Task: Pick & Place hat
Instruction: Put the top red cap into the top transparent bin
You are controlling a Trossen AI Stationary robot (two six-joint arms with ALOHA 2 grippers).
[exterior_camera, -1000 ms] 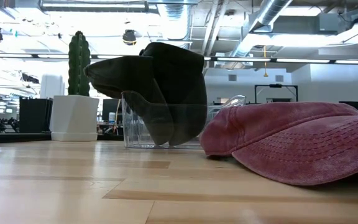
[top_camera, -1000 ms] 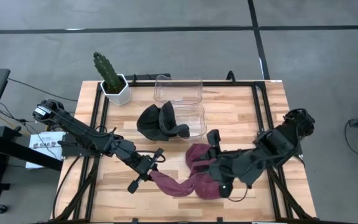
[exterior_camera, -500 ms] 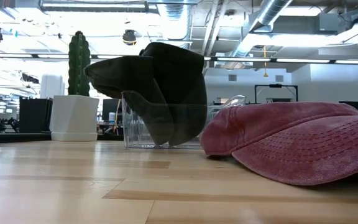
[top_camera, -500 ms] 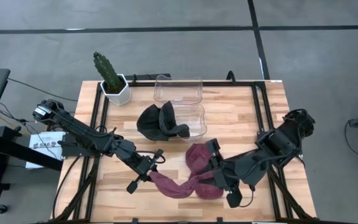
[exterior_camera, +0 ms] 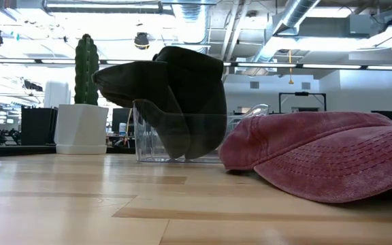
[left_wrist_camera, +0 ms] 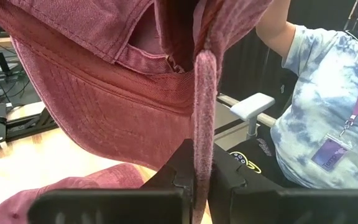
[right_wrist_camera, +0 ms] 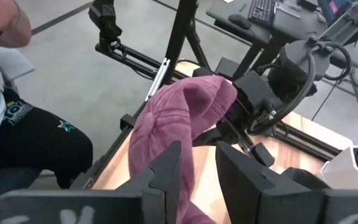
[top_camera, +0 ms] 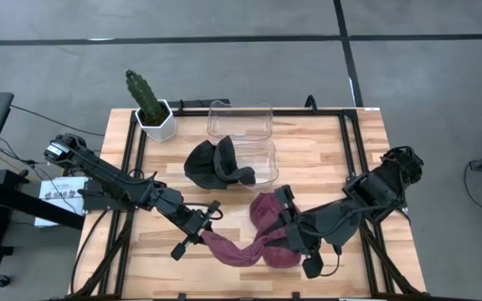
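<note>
My left gripper holds one maroon hat up in the air, and a second maroon hat lies on the near part of the wooden table; in the low view the second maroon hat rests on the board. My left gripper is shut on the raised hat's left end, and my right gripper is part open near its right part. A black hat hangs over the wall of a clear bin. My left gripper pinches a thin maroon edge of the hat between its two fingers, seen edge-on; the rest of the cloth spreads away beyond the fingers. My right gripper has nothing between its two fingers, which come slanting down from the table's right. Beyond them the raised hat hangs from the left gripper.
A second clear bin stands behind the first, and a cactus in a white pot stands at the far left corner. A black frame rail runs along the table's right side. A person in a tie-dye shirt sits beyond the near edge.
My right gripper has shifted a little toward the table's near edge along the maroon hats, and the cloth under it has bunched slightly. The left arm and the black hat have kept still.
</note>
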